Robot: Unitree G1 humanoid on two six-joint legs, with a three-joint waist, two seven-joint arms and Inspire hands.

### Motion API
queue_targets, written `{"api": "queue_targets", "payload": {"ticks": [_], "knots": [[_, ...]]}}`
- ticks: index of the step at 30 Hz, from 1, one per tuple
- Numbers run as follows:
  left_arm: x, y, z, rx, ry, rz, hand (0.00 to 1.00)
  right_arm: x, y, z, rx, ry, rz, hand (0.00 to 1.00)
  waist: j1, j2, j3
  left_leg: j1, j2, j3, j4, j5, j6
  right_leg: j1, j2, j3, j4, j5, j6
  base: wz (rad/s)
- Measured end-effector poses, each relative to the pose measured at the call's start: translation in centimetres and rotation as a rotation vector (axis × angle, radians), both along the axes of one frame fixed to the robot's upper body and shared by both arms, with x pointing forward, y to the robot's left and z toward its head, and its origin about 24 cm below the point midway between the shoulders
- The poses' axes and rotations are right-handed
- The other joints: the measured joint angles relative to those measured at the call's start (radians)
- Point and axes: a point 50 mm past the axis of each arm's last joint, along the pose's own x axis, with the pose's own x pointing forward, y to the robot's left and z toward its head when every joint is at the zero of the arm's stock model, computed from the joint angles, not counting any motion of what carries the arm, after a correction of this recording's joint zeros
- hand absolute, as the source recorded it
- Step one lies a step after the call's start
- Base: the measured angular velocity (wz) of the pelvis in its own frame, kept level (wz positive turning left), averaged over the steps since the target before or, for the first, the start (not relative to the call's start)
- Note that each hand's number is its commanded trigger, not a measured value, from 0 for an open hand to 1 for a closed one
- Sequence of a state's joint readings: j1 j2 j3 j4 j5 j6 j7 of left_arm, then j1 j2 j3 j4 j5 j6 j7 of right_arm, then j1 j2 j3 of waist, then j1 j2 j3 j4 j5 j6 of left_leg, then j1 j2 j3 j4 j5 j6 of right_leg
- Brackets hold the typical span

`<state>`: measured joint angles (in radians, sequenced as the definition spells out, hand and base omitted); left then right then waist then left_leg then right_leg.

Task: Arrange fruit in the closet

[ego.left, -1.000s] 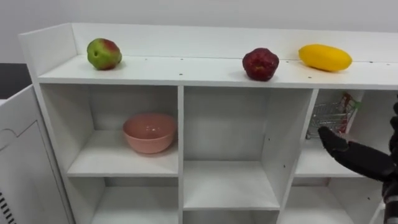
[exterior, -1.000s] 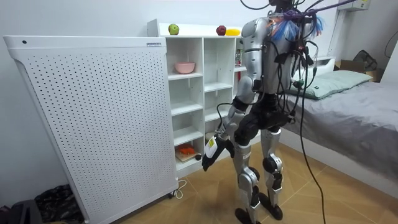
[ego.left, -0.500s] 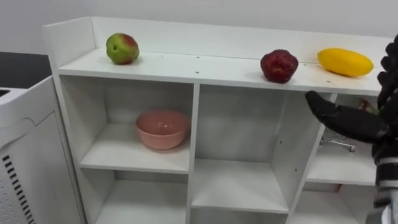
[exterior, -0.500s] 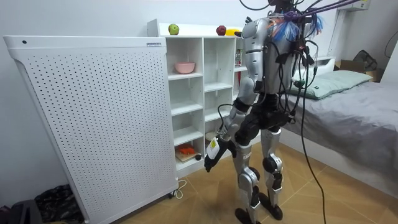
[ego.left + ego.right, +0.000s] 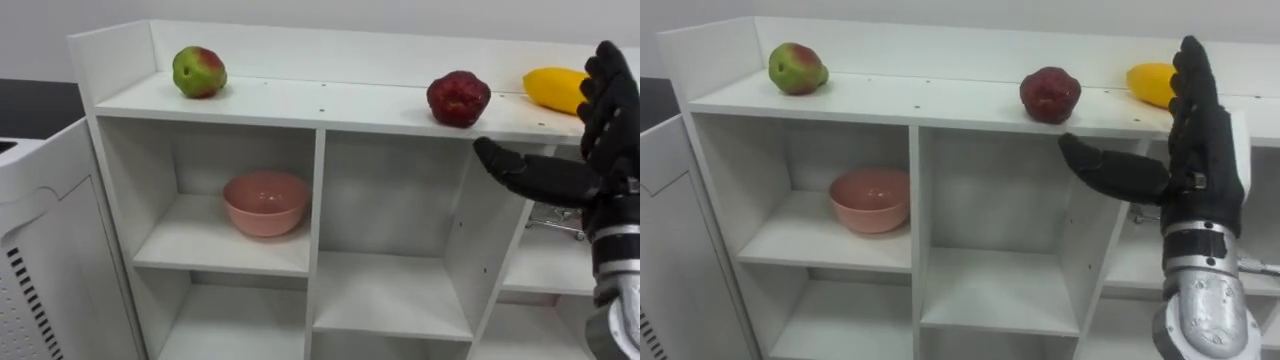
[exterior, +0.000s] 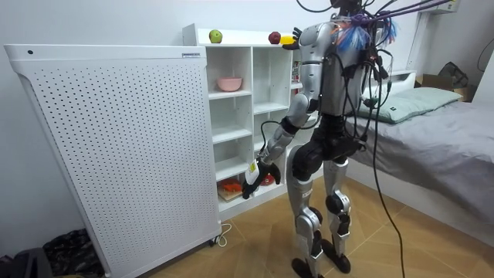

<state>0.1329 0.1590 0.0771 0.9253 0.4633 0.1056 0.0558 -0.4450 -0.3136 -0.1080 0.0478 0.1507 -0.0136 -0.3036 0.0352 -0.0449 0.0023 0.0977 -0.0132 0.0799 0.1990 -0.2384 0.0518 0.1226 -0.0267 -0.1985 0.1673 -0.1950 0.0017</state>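
Hovering right hand [image 5: 1202,130], fingers straight, thumb spread wide, empty, just beside yellow fruit [image 5: 552,88] at right end of closet top [image 5: 300,100]; left hand [image 6: 251,183] low by lower shelves, grip unreadable. Risking a sideways swipe rolling yellow fruit off the front edge. Lying flat, long axis left-right along shelf, tip toward red fruit [image 5: 458,98].

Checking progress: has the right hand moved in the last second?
Yes. The right hand has risen from below the top shelf to level with the yellow fruit.
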Motion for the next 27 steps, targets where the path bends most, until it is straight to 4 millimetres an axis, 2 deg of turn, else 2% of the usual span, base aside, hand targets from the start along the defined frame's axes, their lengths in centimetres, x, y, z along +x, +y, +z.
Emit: {"api": "queue_targets", "payload": {"ticks": [9,16,23,26,27], "knots": [[1.2,0.3,0.3,-0.030,0.015,-0.017,0.00,2.0,0.2,1.1,0.037,0.032,0.054,0.00,0.002,-0.013,-0.0022,0.000,0.000,0.000,0.000,0.001,0.000,0.000,-0.001,-0.006,0.001,0.000,0.000,0.00],[2.2,0.2,0.5,-0.050,0.014,-0.028,0.00,2.1,0.3,1.4,0.033,0.034,0.099,0.00,0.002,-0.013,-0.0023,-0.001,0.000,-0.001,0.001,0.001,0.000,-0.002,-0.001,-0.011,0.000,0.000,0.000,0.00],[2.5,0.2,0.6,-0.059,0.015,-0.030,0.00,2.2,0.4,1.8,0.011,0.038,0.118,0.00,0.002,-0.008,-0.0041,-0.011,0.000,-0.001,0.006,0.001,0.000,-0.008,-0.001,-0.024,0.000,0.000,0.000,0.00],[3.0,0.1,0.7,-0.060,0.004,-0.035,0.00,2.3,0.7,2.0,0.004,0.036,0.130,0.00,0.003,0.001,-0.0072,-0.015,0.000,-0.001,0.008,0.001,-0.001,-0.012,-0.001,-0.023,-0.001,0.001,-0.001,0.00],[3.2,0.1,0.7,-0.060,0.000,-0.036,0.00,2.4,0.9,1.9,-0.001,0.037,0.136,0.00,0.003,0.006,-0.0105,-0.015,0.000,-0.001,0.008,0.001,-0.001,-0.011,-0.001,-0.023,-0.001,0.001,-0.001,0.00]]}}
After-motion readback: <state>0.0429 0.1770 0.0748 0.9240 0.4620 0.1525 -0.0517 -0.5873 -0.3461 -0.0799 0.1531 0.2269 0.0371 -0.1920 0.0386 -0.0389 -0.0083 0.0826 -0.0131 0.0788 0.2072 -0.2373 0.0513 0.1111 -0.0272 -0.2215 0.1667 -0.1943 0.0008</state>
